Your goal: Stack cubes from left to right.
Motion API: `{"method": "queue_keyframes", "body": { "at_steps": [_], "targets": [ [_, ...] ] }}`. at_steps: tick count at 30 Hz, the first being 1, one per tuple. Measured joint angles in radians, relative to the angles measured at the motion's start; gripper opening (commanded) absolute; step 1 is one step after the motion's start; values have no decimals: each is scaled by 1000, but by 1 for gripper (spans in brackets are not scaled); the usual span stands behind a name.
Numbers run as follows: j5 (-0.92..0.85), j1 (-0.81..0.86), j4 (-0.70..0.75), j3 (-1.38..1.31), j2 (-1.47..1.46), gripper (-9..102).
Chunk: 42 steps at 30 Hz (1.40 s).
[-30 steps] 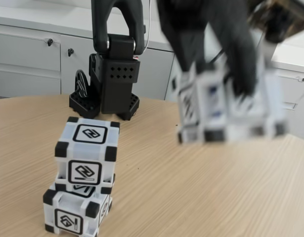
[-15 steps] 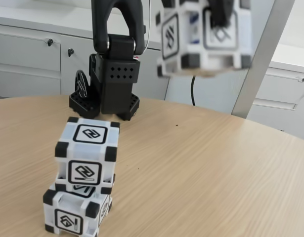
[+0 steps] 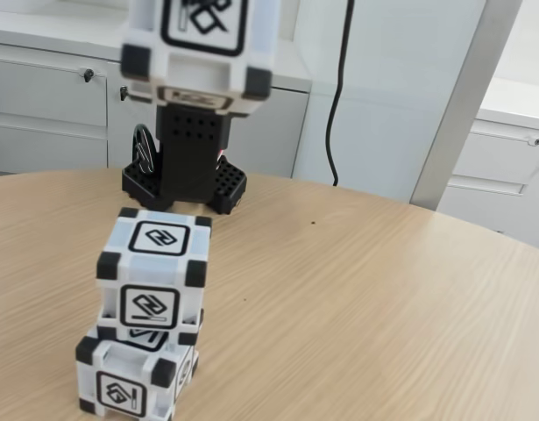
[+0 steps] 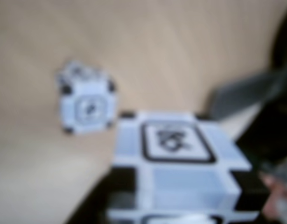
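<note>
Gripper (image 4: 180, 205) clamped on third cube (image 3: 202, 44), high above two stacked cubes (image 3: 152, 281)

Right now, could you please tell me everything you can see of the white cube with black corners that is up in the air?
The raised white plastic-looking cube with black corner blocks hangs high in the fixed view, clear of the wooden table, above and slightly behind the two-cube stack. Its faces carry black-framed square glyphs. It looks tilted and is motion-blurred. In the wrist view it sits close to the lens, with the stack down-table; what grips it cannot be made out.
</note>
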Motion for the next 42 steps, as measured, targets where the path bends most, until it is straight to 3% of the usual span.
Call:
{"method": "queue_keyframes", "body": {
  "at_steps": [14, 32, 42],
  "targets": [
    [-54, 35, 6, 183, 2, 6],
    [-54, 38, -156, 362, 0, 6],
    [-60, 38, -156, 362, 0, 13]
  ]
}}
